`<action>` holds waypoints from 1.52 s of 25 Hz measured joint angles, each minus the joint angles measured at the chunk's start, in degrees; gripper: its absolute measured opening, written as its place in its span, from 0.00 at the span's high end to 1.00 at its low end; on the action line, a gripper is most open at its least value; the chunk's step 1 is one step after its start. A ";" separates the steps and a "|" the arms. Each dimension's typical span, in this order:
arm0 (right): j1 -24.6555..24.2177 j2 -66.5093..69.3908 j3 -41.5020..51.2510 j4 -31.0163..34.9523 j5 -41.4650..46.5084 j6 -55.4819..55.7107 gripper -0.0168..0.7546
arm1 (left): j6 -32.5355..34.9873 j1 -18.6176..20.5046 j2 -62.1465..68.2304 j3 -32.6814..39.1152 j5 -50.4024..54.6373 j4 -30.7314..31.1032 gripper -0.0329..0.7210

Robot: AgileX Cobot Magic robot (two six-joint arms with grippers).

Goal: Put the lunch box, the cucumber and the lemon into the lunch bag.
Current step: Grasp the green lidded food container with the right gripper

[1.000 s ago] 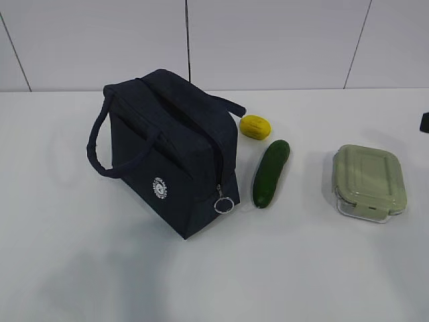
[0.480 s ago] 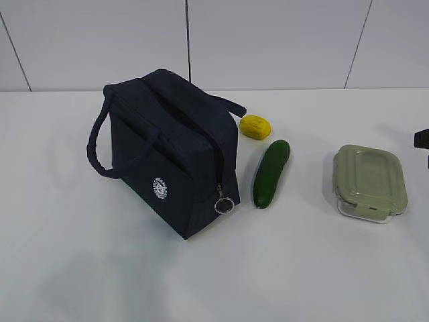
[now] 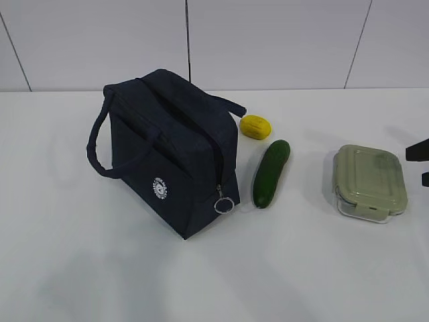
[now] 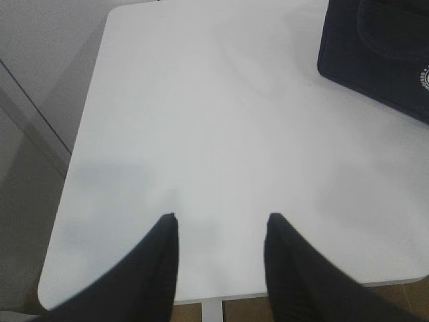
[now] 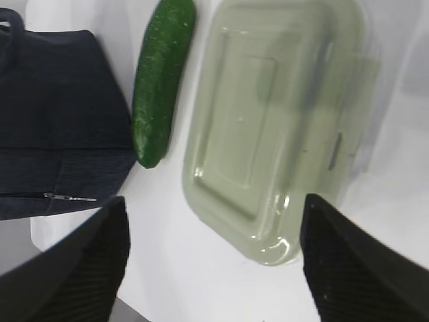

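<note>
The navy lunch bag (image 3: 167,147) stands left of centre, its zipper ring pull (image 3: 223,204) low on its near end. The yellow lemon (image 3: 255,126) and the dark green cucumber (image 3: 271,172) lie just right of it. The lunch box (image 3: 370,182) with its sage-green lid sits farther right. My right gripper (image 3: 422,163) shows at the right edge, open, beside the box. In the right wrist view it (image 5: 214,200) is open and empty above the box (image 5: 275,121), cucumber (image 5: 161,80) and bag (image 5: 60,114). My left gripper (image 4: 221,218) is open and empty over bare table, with the bag's corner (image 4: 382,47) far ahead.
The white table (image 3: 80,255) has bare room in front and on the left. Its near-left edge and corner show in the left wrist view (image 4: 53,282). A white panelled wall (image 3: 268,40) stands behind the table.
My right gripper has come in from the right edge toward the lunch box. The bag, lemon, cucumber and box have not moved.
</note>
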 joint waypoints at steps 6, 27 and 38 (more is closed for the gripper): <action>0.00 4.65 -2.47 -0.36 -0.13 0.00 0.21 | 0.00 0.00 0.00 0.00 0.00 0.00 0.55; 0.00 12.27 -6.54 3.54 -0.50 -1.31 0.21 | 0.00 0.00 0.00 0.00 0.00 0.00 0.55; 0.00 12.27 -6.63 5.55 -0.50 -1.31 0.21 | 0.00 0.00 0.00 0.00 0.00 0.00 0.55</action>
